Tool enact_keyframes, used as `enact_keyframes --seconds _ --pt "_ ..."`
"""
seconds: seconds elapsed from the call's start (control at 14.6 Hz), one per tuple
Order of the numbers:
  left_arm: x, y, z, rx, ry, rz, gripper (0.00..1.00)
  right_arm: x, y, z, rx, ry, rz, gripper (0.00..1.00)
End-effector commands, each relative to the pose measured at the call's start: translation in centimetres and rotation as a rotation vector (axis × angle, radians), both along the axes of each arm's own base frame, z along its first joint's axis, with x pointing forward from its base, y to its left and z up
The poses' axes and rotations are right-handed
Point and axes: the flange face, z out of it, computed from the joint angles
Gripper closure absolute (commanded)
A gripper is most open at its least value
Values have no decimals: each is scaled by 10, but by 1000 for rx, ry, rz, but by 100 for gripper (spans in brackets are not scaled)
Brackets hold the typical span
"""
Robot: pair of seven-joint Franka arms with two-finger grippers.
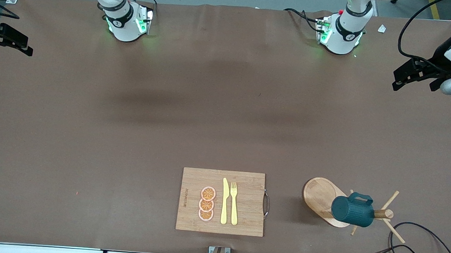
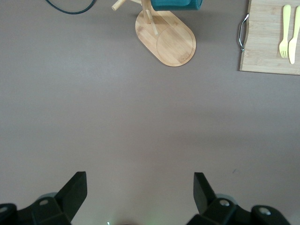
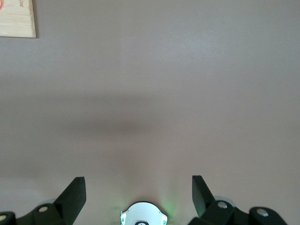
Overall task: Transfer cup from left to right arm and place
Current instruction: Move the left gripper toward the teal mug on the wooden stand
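Teal cup (image 1: 352, 211): hangs on wooden mug tree (image 1: 325, 201), near front camera, left arm's end; well apart from both grippers
Left gripper (image 2: 140, 190): wide open, empty, over bare table (image 1: 129, 135)
Right gripper (image 3: 139, 192): wide open, empty, waiting
Cut off: cup mostly out of left wrist view

A rectangular bamboo cutting board (image 1: 222, 201) carries three orange slices (image 1: 207, 204), a yellow knife (image 1: 224, 201) and a yellow fork (image 1: 234, 203); a wooden mug tree (image 1: 323, 201) stands beside it.

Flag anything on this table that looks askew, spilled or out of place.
Nothing is spilled or damaged. The cup hangs sideways on a peg of the wooden rack, as it should. Knife, fork and orange slices lie neatly on the board. Both grippers wait open.
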Motion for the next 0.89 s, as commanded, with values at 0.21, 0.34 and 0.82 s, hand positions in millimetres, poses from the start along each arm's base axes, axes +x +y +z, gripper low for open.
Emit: enact_keyframes --seconds 0.21,0.34,0.82 --pt "12 2 -5 -20 12 0 0 -4 0 -1 -10 -2 -9 0" --pt "26 12 -3 -26 1 15 0 -4 0 0 -10 -3 -8 0" --pt "74 43 -29 -142 -57 96 0 -4 0 0 -10 -3 -9 0"
